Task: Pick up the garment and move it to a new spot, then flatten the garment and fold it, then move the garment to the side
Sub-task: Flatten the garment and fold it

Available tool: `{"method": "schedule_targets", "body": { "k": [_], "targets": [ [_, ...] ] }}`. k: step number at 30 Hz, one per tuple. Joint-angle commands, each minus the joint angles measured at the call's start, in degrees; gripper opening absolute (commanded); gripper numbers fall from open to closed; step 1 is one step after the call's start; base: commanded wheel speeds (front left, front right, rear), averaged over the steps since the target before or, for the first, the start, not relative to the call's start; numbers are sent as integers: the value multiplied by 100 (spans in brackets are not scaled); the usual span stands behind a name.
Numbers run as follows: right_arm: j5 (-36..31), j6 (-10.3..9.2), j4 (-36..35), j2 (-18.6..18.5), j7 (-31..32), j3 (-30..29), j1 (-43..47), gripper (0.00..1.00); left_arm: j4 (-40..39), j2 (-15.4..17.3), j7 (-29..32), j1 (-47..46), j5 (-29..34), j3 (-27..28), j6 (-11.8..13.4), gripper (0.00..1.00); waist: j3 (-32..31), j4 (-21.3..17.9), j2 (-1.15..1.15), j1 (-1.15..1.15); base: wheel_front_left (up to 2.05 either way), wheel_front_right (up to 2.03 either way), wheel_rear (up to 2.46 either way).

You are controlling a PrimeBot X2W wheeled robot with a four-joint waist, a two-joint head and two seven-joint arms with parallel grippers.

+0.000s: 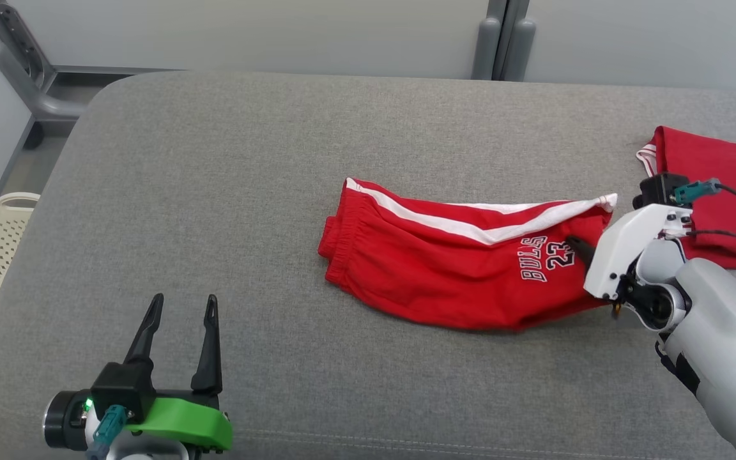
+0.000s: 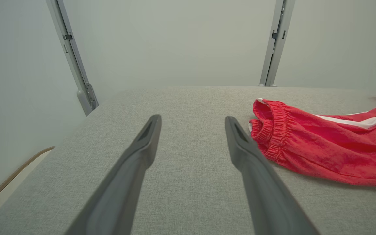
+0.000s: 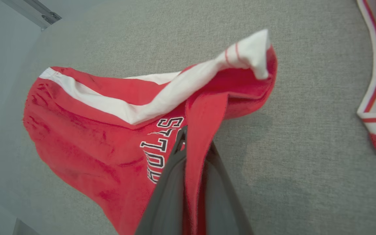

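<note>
Right end effector [image 3: 196, 145] reaches over the grey surface [image 1: 214, 160], clenched on a fold at the right end of the red shorts [image 1: 444, 268], beside their BULLS 23 print. Shorts lie near the surface's middle. Left end effector [image 1: 185, 300] hovers released, well apart from their waistband.

Red, white-striped shorts [image 1: 451, 268], grey cushion [image 1: 214, 211]
</note>
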Motion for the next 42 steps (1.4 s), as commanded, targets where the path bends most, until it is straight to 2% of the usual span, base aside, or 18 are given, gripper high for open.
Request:
{"method": "schedule_targets", "body": {
  "k": [1,3,9,20,26,32,37,42],
  "targets": [
    [406,-3,-318,-74,199,50,65,0,22,5,2,59,-22,-10,27,100,-45,-38,0,0,0,0,0],
    [911,-2,-694,-112,433,65,61,0,45,1,3,85,-47,-36,35,100,-92,-44,0,0,0,0,0],
    [1609,-2,-1055,-9,772,115,-69,0,84,-4,2,47,-101,-133,41,100,-182,45,0,0,0,0,0],
    [2210,-1,-607,539,983,44,-418,0,95,-4,3,35,-355,-458,188,100,-272,413,0,0,0,0,0],
    [2261,-1,69,942,918,27,-772,0,129,-4,3,26,-450,-627,249,100,-304,667,0,0,0,0,0],
    [2213,-1,1115,1345,772,-17,-1189,0,168,-5,2,-34,-574,-814,318,100,-278,934,0,0,0,0,0],
    [2289,-1,1949,1571,433,-182,-1581,0,183,-4,2,-85,-684,-995,381,100,-227,1188,0,0,0,0,0],
    [2261,-1,2330,1664,136,-231,-1756,0,207,-4,2,-115,-758,-1127,423,100,-200,1422,0,0,0,0,0]
  ]
}}
